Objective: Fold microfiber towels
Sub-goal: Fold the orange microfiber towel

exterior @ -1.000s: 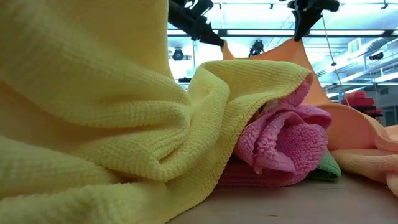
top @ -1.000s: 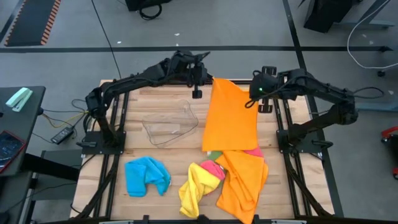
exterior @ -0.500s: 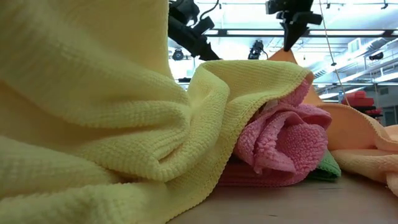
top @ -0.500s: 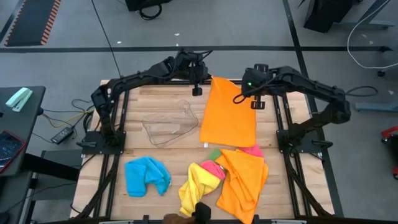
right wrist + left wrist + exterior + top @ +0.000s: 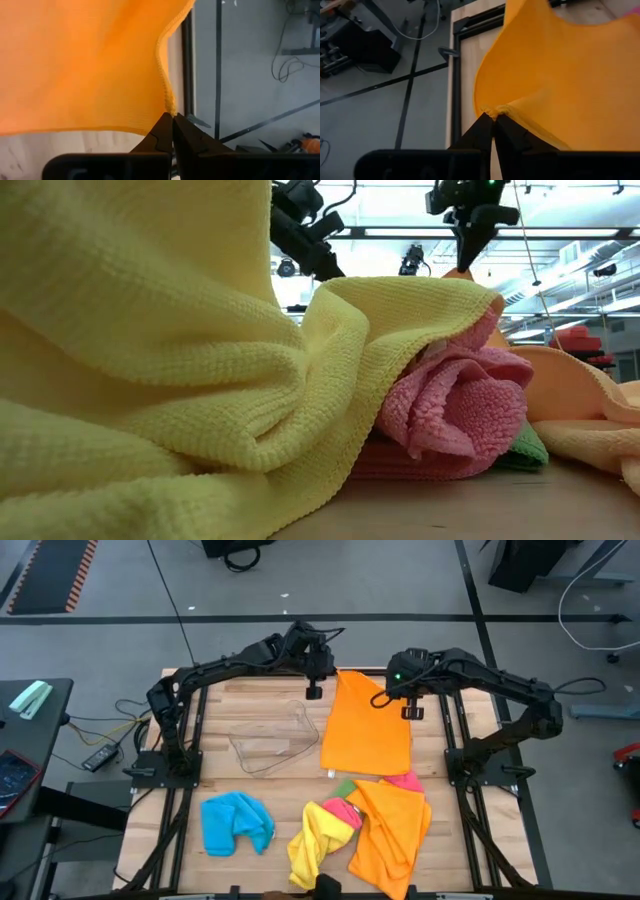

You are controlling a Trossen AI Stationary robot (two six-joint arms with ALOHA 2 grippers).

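While the left gripper (image 5: 494,117) is pressed together on one far corner of an orange towel (image 5: 368,725), the right gripper (image 5: 172,120) pinches the other far corner in the same way, so both arms hold the far edge of this towel above the tabletop (image 5: 215,755). From these two corners the cloth spreads toward the near side, and its near edge seems to rest on the wood, close to the pile. I judge that this towel is only being laid out flat, and no fold is made in it yet. Just beside it, toward the left arm, lies a clear plastic tub (image 5: 272,738) on its side. Nearer to the front edge, a blue towel (image 5: 236,822) lies crumpled alone, well apart from a heap in which a yellow towel (image 5: 318,845), a pink towel (image 5: 455,415), a green towel (image 5: 525,448) and a second orange towel (image 5: 392,832) are touching and partly cover each other. None of them looks folded, so nearly the whole task is left.
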